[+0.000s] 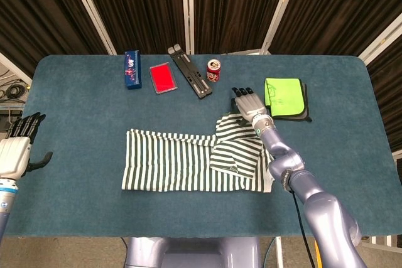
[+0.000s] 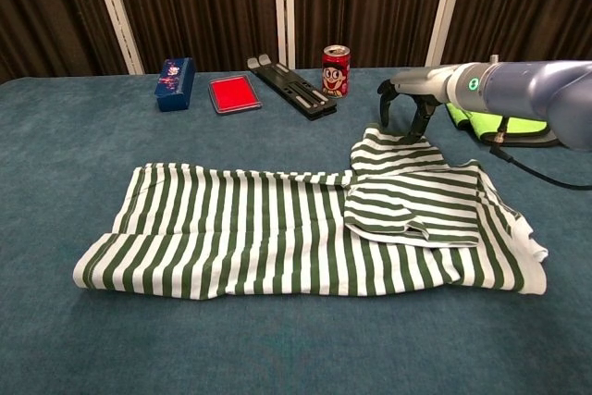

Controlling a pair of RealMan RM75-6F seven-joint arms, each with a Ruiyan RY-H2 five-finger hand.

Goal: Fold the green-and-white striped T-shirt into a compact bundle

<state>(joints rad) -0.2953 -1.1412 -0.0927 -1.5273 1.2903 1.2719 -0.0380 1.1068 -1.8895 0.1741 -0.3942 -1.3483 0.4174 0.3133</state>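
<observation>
— What sort of place am I driving in?

— A lab or test studio, I'd say. The table [image 1: 75, 174] wears blue felt, and dark pleated curtains [image 1: 232, 7] on white frames close it in from 10 to 2 o'clock.

— Anything else?

— Cables on the bare floor [image 1: 11, 92] at 9 o'clock, and staged props at 12: a soda can [image 1: 214, 70], a red pad [image 1: 162, 78].

R robot hand [image 1: 250, 104] open, palm down; L robot hand [image 1: 17, 150] open, raised
</observation>
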